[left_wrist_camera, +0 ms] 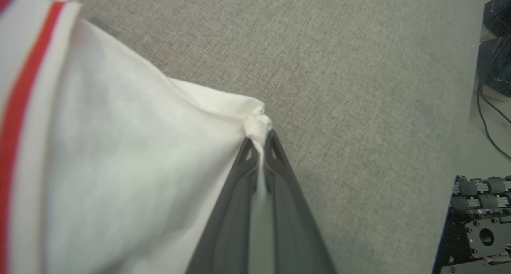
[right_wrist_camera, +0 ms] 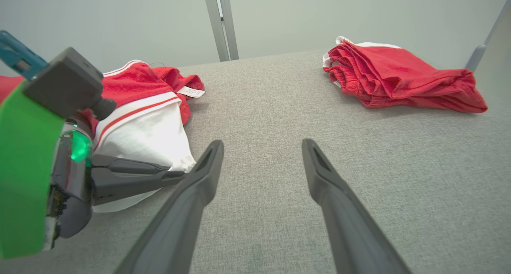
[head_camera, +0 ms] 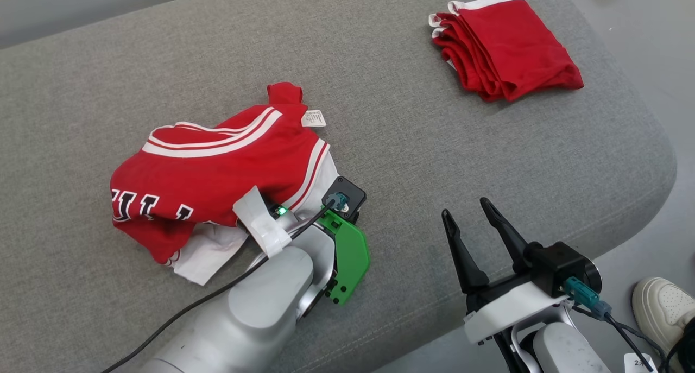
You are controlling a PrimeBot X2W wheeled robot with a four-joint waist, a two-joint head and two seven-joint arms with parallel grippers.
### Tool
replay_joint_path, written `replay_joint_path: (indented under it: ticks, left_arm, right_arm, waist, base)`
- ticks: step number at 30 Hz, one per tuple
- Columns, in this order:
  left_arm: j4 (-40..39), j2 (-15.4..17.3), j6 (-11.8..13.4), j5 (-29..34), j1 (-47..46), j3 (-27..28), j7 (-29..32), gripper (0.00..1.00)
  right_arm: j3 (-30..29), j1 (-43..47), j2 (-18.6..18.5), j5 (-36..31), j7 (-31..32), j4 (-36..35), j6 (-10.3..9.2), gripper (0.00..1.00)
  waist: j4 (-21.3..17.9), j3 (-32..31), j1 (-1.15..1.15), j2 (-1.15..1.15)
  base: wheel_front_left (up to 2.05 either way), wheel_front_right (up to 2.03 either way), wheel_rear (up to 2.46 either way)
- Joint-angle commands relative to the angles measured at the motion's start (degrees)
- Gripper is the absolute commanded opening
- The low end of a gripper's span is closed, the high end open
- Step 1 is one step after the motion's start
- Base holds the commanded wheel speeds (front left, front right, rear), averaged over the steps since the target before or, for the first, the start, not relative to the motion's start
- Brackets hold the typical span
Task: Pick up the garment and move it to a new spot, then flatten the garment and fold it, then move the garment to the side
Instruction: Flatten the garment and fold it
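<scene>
A crumpled red jersey with white stripes and dark lettering, the garment [head_camera: 217, 166], lies on the left half of the grey cushion [head_camera: 407, 134]. My left gripper [left_wrist_camera: 260, 140] is shut on a bunched corner of the garment's white fabric [left_wrist_camera: 119, 166], at its near right edge. In the right wrist view the same pinch [right_wrist_camera: 181, 173] sits just above the cushion. My right gripper [head_camera: 464, 207] stands open to the right of the garment, with nothing between its fingers [right_wrist_camera: 199, 174].
A folded red piece of clothing with white trim [head_camera: 505, 47] lies at the cushion's far right corner. The cushion's rounded right edge drops to the floor, where a pale shoe [head_camera: 662, 302] stands. A black cable runs along my left forearm.
</scene>
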Motion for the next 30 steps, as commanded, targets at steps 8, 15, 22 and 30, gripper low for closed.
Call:
replay_joint_path:
  ticks: [8,15,22,30]
  left_arm:
    - [-2.8,0.3,1.6,-3.2,-3.0,1.2,-5.2,0.00]
    - [-2.8,0.5,2.7,-3.0,-11.2,4.4,-9.5,0.00]
    - [-1.9,2.0,3.5,-2.2,-20.2,7.4,-12.5,0.00]
    - [-1.3,3.1,4.5,-2.6,-27.7,11.2,-16.9,0.00]
  right_arm:
    - [0.4,-0.2,0.0,-0.2,-0.4,0.6,-0.09,1.00]
    - [1.2,0.2,0.0,0.2,-0.4,1.3,-0.09,1.00]
    - [1.6,0.9,0.0,0.6,-0.4,1.7,-0.09,1.00]
    - [2.1,1.2,0.0,0.4,-0.4,2.0,-0.09,1.00]
  waist:
    - [1.4,-2.8,0.00,0.00]
    - [1.0,-4.9,0.00,0.00]
    - [-0.2,-5.8,0.00,0.00]
    - [-1.5,-6.6,0.00,0.00]
  base:
    - [0.00,0.00,0.00]
    - [0.00,0.00,0.00]
    - [0.00,0.00,0.00]
    - [0.00,0.00,0.00]
